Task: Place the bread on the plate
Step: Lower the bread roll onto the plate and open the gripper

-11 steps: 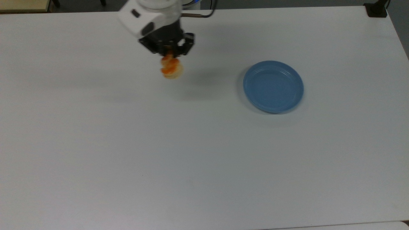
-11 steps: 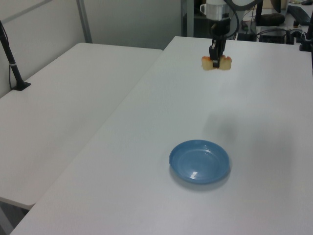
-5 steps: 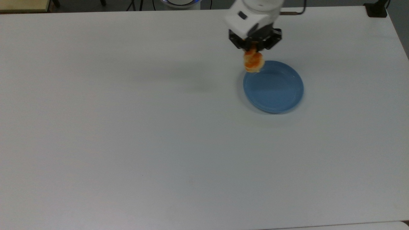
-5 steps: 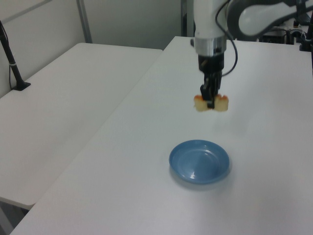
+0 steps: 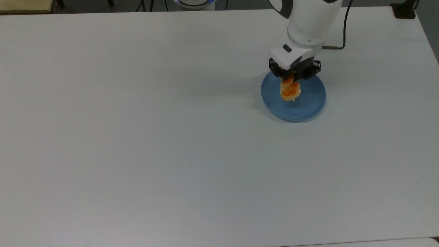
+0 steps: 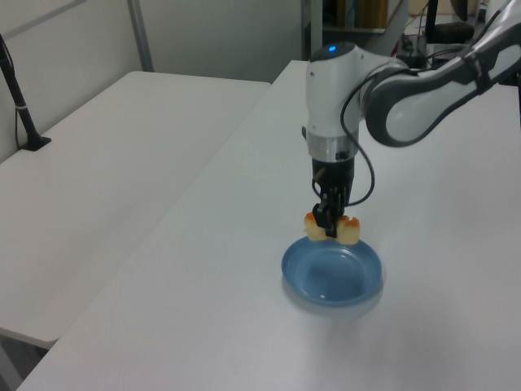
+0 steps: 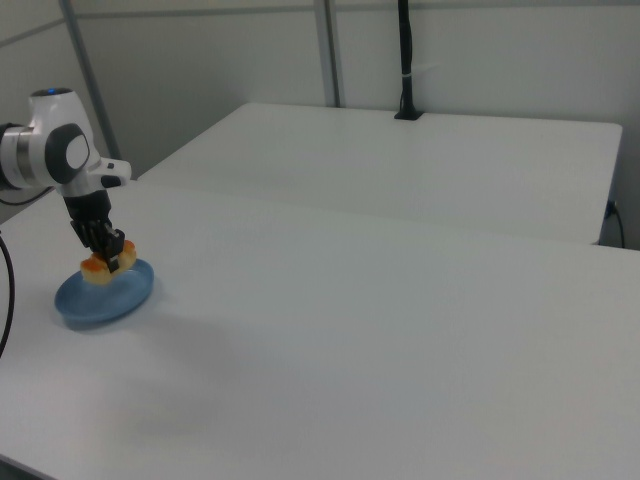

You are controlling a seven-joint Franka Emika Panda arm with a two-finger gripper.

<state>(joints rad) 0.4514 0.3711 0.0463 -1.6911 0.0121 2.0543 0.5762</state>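
The bread (image 5: 290, 90) is held clamped in the pincer (image 5: 291, 83) just above the plate (image 5: 310, 104) on the white surface (image 5: 137, 137).

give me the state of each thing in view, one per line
bread: held in the jaws, hanging over the plate, not yet lying on it
plate: flat on the table, nothing lying in it
gripper: shut on the bread, pointing down above the plate
table: white, bearing the plate
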